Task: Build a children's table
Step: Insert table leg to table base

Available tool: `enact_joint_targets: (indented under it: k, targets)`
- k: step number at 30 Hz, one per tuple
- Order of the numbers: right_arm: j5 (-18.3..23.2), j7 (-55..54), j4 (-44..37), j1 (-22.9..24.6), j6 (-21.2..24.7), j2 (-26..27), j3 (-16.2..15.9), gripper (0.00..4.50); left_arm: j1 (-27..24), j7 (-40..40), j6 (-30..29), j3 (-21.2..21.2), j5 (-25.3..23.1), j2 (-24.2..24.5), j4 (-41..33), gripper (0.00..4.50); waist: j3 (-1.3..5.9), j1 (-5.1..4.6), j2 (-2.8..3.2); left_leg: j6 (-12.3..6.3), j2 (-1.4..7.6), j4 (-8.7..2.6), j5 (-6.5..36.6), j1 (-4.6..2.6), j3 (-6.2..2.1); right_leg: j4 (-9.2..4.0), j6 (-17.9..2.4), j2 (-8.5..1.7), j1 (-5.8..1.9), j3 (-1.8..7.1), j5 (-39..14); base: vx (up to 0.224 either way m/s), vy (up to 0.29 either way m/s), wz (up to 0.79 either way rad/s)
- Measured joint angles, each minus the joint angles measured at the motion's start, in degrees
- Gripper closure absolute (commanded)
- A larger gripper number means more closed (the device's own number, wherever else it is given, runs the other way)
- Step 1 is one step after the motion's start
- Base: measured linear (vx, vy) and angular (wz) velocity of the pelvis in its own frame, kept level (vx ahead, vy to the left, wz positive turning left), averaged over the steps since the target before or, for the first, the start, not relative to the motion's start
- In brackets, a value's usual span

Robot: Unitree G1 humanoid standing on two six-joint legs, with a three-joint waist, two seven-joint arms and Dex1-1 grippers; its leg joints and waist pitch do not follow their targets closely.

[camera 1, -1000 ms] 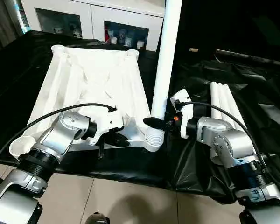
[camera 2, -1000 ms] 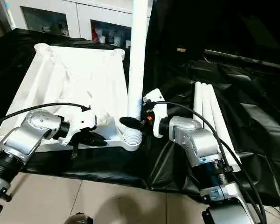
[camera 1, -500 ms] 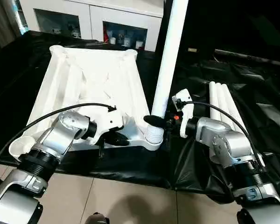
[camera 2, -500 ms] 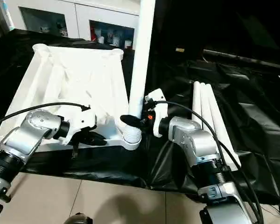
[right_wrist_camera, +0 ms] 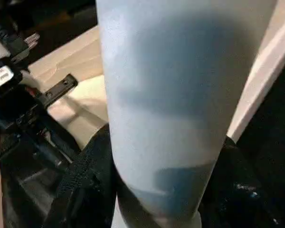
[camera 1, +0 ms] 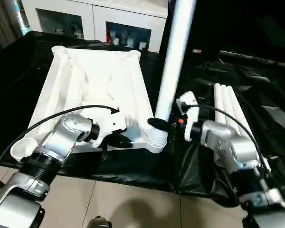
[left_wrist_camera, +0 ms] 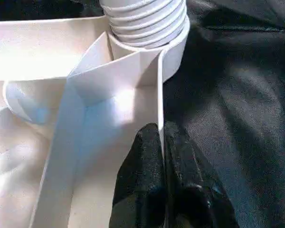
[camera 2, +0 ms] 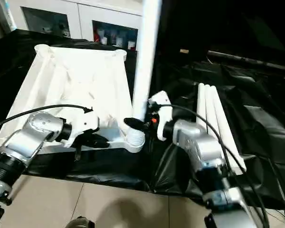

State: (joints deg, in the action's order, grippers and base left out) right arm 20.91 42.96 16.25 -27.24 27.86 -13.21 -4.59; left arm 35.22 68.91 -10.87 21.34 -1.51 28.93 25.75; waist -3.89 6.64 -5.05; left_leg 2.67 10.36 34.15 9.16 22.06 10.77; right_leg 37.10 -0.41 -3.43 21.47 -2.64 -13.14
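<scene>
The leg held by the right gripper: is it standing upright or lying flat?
Nearly upright, leaning slightly. The leg rises from the corner socket of the table top, threads still exposed, while three legs lie flat.

A black plastic sheet (camera 1: 213, 71) covers the work surface, crumpled into glossy folds toward 3 o'clock. At 12 o'clock a white cabinet (camera 1: 92, 16) stands against the far side, its glass doors (camera 1: 127, 34) showing small cups and ornaments on a shelf inside. A strip of grey curtain (camera 1: 2, 21) hangs at 10 o'clock. Beige floor tiles (camera 1: 133, 204) with dark grout lines run along 6 o'clock, catching soft indoor light.
</scene>
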Motion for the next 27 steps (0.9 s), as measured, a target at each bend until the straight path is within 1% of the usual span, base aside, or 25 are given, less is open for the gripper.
enact_joint_targets:
  k: [3, 9, 11, 16, 21, 25, 27]
  targets:
    - [0.8, -0.8, -0.4, 1.7, -1.4, 1.0, 1.4, 2.62, 0.1, -0.1, 0.2, 0.0, 0.0, -0.1, 0.5, 4.50, 0.01, 0.08, 0.05, 0.00, 0.00, 0.00, 0.0, 0.00, 0.00, -0.01, 0.0, 0.00, -0.02, 0.00, 0.0, 0.000, 0.000, 0.00]
    - [2.1, -2.5, -0.4, 5.6, -6.3, 3.8, 4.1, 2.62, 0.4, -0.4, 1.1, 0.0, 0.0, -0.5, 2.1, 4.50, 0.12, 0.09, 0.26, 0.00, 0.00, 0.00, 0.0, -0.10, -0.01, -0.01, 0.0, 0.00, -0.09, 0.00, 0.0, 0.000, 0.000, 0.00]
    - [2.4, -3.2, -0.1, 6.6, -8.1, 4.4, 4.4, 2.62, 0.4, -0.6, 1.2, 0.0, -0.2, -0.6, 2.3, 4.50, 0.23, 0.05, 0.45, 0.00, 0.00, 0.00, 0.0, -0.11, -0.01, -0.01, 0.0, -0.01, -0.10, 0.01, 0.0, 0.000, 0.000, 0.00]
    - [3.2, -3.9, 0.8, 8.5, -11.5, 6.0, 5.4, 2.62, 0.7, -0.9, 1.4, 0.0, -0.5, -0.8, 2.9, 4.50, 0.26, 0.02, 0.57, 0.00, 0.00, -0.01, 0.0, -0.13, -0.04, -0.03, 0.0, -0.01, -0.08, 0.00, 0.0, 0.000, 0.000, 0.00]
    - [2.5, -4.1, -0.4, 10.1, -13.7, 6.0, 4.6, 2.62, 0.7, -0.8, 2.2, 0.0, -0.5, -0.9, 3.3, 4.50, 0.27, 0.07, 0.61, 0.00, 0.00, -0.01, 0.0, -0.12, -0.04, -0.05, 0.0, -0.01, -0.10, 0.00, 0.1, 0.000, 0.000, 0.00]
    - [-0.3, -4.3, -3.5, 10.7, -14.2, 3.8, 1.5, 2.62, 0.8, -0.6, 2.6, 0.2, -0.7, -0.9, 3.4, 4.50, 0.29, 0.17, 0.62, 0.00, -0.01, -0.04, 0.0, -0.12, -0.04, -0.05, 0.0, -0.01, -0.10, 0.00, 0.1, 0.000, 0.000, 0.00]
    - [-1.0, -4.3, -4.3, 10.6, -14.0, 3.1, 0.7, 2.62, 0.8, -0.6, 2.8, 0.3, -0.8, -0.9, 3.4, 4.50, 0.29, 0.22, 0.62, 0.00, -0.01, -0.05, 0.0, -0.12, -0.04, -0.05, 0.0, -0.02, -0.10, 0.00, 0.1, 0.000, 0.000, 0.00]
